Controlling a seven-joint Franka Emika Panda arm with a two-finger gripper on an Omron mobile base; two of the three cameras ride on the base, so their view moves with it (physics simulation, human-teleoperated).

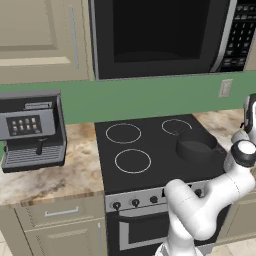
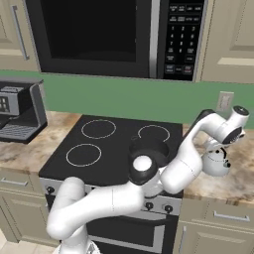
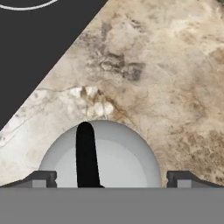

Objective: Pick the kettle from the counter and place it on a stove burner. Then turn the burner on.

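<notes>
Your arm is reaching right past the cooktop [image 2: 99, 149], its claw [image 3: 111, 179] hanging open above the kettle [image 3: 100, 153], which is sitting on the tabletop [image 3: 166, 78].

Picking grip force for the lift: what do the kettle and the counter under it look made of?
Kettle: smooth silvery-white dome, probably brushed or painted metal; its handle is a matte black band, perhaps plastic. Counter: beige-brown veining suggests polished stone.

text: none you can read | microwave keypad [image 2: 179, 37]: marks too small to make out | coffee machine panel [image 1: 23, 125]: icons blurred
</notes>
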